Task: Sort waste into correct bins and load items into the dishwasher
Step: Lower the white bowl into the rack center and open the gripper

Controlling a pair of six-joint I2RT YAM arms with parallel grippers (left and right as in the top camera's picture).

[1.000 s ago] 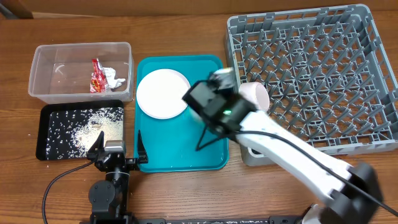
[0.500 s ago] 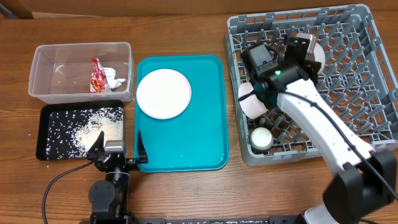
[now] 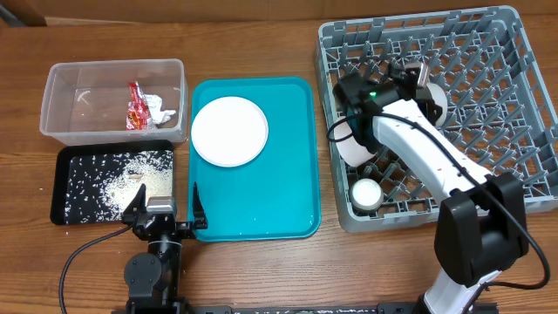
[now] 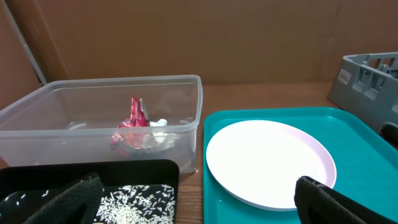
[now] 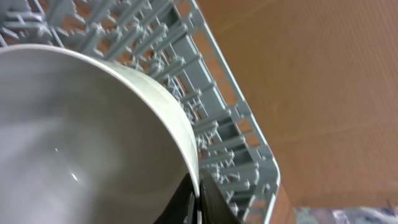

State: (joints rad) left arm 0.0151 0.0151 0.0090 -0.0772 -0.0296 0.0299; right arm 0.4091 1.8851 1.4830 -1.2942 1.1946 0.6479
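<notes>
**Bowl pinched by its rim above the rack's pegs**

Overhead: the right tool (image 3: 417,77) hangs over the dish rack (image 3: 514,131), toward its 12 o'clock edge. A white bowl (image 3: 436,103) sits just at the tool's 4 o'clock, but this view does not show how the jaws stand. A second bowl (image 3: 353,141) and a small cup (image 3: 366,194) sit along the rack's 9 o'clock side. The plate (image 3: 229,131) lies on the teal tray (image 3: 261,209) at 1 o'clock from the parked left tool (image 3: 164,209), so the left arm is the nearer one.

Left wrist: the left tool's fingers (image 4: 336,199) stand spread and hold nothing. The plate lies ahead, and the clear tub (image 4: 186,106) is at 11 o'clock.

Right wrist: the jaws are pressed together on the bowl's rim, one on each side of the wall. The bowl looks tipped on edge, with pegs beyond it at 1 o'clock. Whether it touches them is hidden. Letting go likely depends on the rim lining up between peg rows.
</notes>
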